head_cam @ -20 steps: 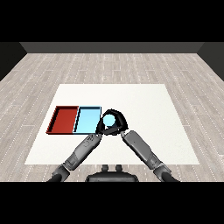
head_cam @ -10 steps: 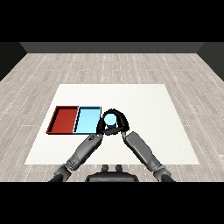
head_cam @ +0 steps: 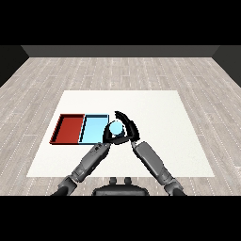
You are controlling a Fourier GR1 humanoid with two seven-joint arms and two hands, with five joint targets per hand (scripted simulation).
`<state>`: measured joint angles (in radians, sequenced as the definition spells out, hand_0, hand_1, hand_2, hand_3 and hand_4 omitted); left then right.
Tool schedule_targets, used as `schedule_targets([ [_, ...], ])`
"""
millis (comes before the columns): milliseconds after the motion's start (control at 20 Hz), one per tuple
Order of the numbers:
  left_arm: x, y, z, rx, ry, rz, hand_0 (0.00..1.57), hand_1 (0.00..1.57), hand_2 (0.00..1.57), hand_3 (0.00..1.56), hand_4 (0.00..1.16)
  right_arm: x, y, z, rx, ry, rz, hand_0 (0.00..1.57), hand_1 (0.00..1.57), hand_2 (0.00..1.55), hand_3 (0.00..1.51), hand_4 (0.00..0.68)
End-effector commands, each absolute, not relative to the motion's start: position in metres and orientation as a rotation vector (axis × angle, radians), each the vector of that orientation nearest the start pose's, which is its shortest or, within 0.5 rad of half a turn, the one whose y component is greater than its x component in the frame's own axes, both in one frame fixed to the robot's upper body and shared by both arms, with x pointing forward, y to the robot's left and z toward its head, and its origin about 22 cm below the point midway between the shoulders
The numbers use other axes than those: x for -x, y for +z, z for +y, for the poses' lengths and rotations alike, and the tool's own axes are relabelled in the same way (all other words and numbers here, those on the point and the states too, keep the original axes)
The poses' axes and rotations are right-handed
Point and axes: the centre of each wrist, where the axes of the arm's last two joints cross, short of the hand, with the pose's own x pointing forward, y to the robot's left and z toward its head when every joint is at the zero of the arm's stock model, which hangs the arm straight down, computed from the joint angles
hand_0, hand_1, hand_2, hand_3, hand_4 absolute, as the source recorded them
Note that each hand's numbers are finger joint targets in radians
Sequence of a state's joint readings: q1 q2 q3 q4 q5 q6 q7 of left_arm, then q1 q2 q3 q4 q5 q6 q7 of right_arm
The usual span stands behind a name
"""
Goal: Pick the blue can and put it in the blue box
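Blue can (head_cam: 116,127) sits in the curled left hand (head_cam: 129,128) (just beside the light blue tray (head_cam: 92,128)).

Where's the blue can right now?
In the head view, the light blue can sits mid-table beside the light blue tray's right edge, the left hand curled round it and the right hand alongside.
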<state>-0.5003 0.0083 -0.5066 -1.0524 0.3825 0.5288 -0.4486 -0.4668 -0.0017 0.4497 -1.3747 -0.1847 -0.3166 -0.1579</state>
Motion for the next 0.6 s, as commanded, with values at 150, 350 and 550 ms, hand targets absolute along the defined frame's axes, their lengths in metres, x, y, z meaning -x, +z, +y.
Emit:
schedule_targets([
  [150,-0.314,-0.016,0.086,0.018,-0.056,-1.891,1.57,1.57,1.57,1.48,1.14,-0.301,0.079,-0.09,-0.304,0.109,-1.913,0.0,0.0,0.0,0.0,0.0],
  [350,-0.303,-0.01,0.09,0.012,-0.054,-1.885,1.57,1.57,1.57,1.49,1.15,-0.291,0.084,-0.113,-0.35,0.094,-1.943,0.0,0.0,0.0,0.0,0.0],
  [550,-0.325,-0.005,0.105,-0.078,-0.076,-1.891,1.57,1.57,1.57,1.47,1.13,-0.286,0.092,-0.149,-0.414,0.076,-1.971,0.0,0.0,0.0,0.0,0.0],
])
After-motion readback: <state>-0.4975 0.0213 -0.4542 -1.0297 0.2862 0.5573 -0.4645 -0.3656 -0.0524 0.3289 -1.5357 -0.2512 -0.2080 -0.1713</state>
